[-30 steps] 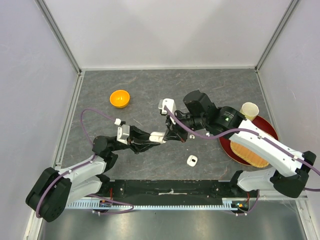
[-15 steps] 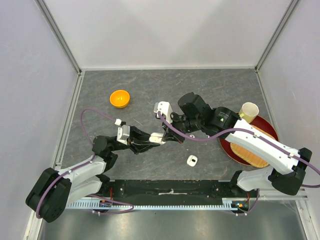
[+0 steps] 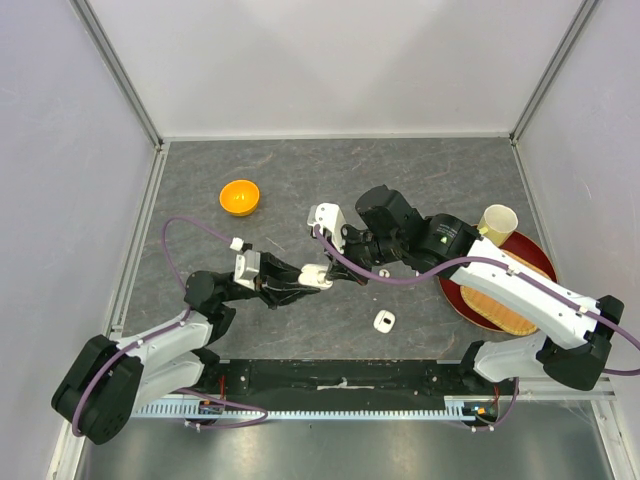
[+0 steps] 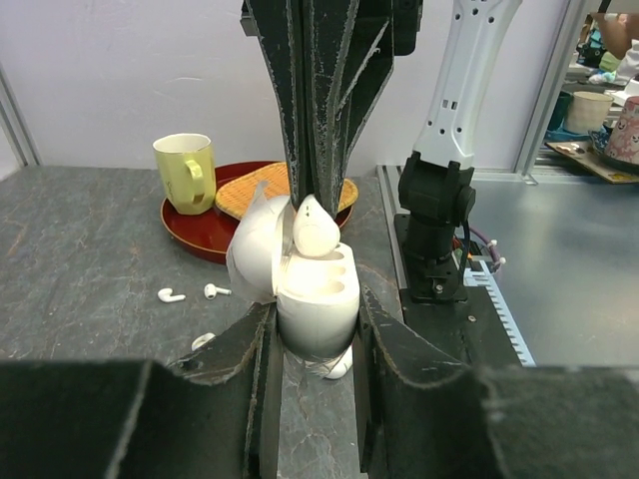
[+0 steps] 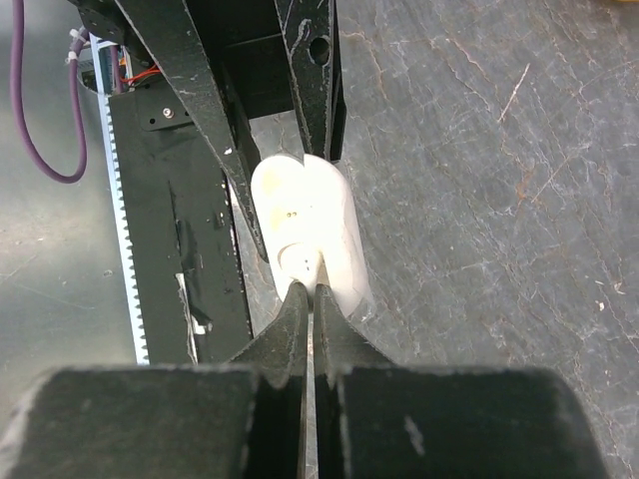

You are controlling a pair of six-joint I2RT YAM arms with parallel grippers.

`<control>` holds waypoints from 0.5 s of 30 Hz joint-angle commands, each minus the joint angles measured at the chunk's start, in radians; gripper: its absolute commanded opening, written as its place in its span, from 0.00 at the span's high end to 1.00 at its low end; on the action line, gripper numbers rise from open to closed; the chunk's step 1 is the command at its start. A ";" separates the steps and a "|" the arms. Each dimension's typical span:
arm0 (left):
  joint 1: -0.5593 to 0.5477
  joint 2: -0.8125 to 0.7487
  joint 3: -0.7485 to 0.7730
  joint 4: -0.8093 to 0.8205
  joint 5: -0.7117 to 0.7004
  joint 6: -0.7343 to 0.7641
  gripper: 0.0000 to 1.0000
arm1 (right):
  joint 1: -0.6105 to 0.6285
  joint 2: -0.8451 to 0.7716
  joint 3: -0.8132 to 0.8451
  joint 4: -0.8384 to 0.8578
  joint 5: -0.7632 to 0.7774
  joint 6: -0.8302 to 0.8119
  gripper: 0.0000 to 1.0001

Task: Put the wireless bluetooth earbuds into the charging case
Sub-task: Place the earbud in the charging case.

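left wrist view: the left gripper (image 4: 316,344) squeezes the charging case (image 4: 318,294) tight, lid open. the right gripper (image 4: 306,190) pinches one earbud (image 4: 316,228) right at the case's hole. if the earbud goes in crooked, it may pop out and fall, or push the charging case loose.

From where I stand, the two arms look like twins: the left arm (image 3: 165,345) and the right arm (image 3: 520,290) both have smooth white shells on the long links and chunky black housings at the joints. A purple cable (image 3: 200,223) loops off the left one, and a second purple cable (image 3: 372,277) trails along the right. Each wrist carries a small white camera block (image 3: 247,267). The left fingers (image 4: 250,349) and right fingers (image 5: 285,329) are black tapering blades, scuffed grey with scratches.
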 commanded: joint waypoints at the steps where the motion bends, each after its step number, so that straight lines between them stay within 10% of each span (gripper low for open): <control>1: 0.000 0.003 0.040 0.088 0.031 -0.034 0.98 | -0.002 -0.015 0.034 0.012 0.044 -0.027 1.00; 15: 0.000 0.003 0.030 0.102 -0.035 -0.029 0.98 | 0.009 0.004 0.001 0.026 -0.001 -0.017 1.00</control>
